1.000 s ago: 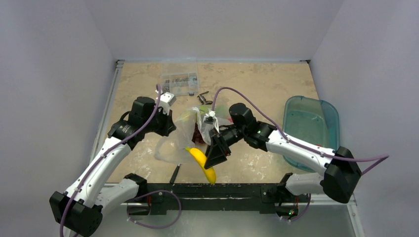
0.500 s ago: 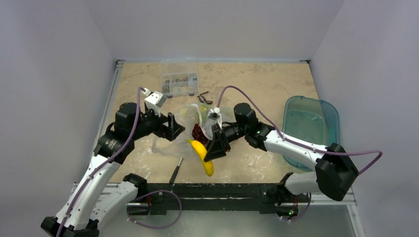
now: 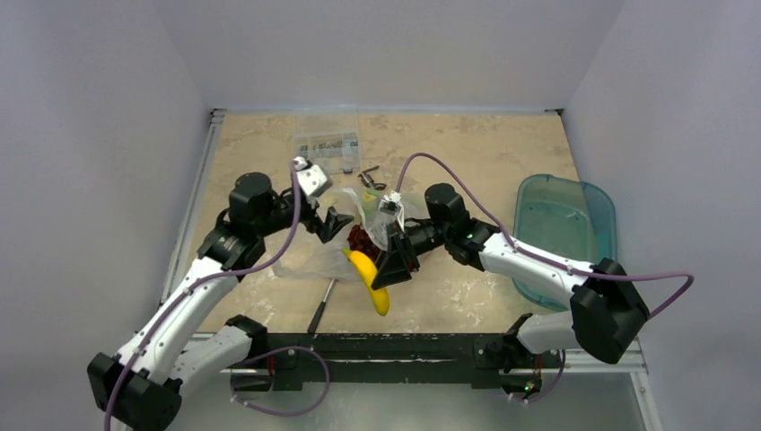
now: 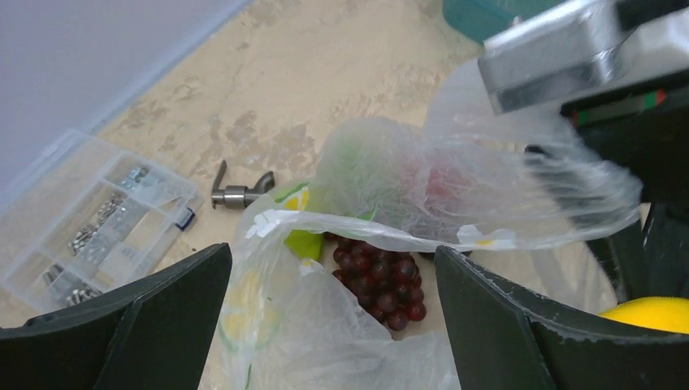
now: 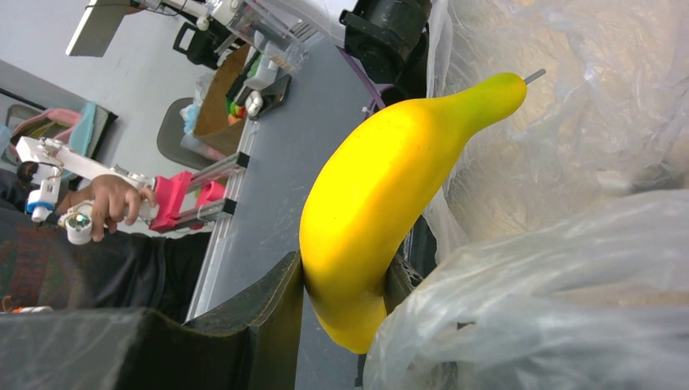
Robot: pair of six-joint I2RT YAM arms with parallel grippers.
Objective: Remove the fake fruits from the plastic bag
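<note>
Left arm reaches in toward centre, elbow bent, left gripper (image 3: 334,224) spread wide. Right arm stretches across to meet it, right gripper (image 3: 392,268) angled down, jaws pinching the banana (image 3: 370,280).

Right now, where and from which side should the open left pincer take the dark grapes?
Probably the exposed near end of the dark grape bunch, with the left pincer going straight ahead through the open mouth of the plastic bag: that end lies uncovered straight before it, film drapes the rest.
</note>
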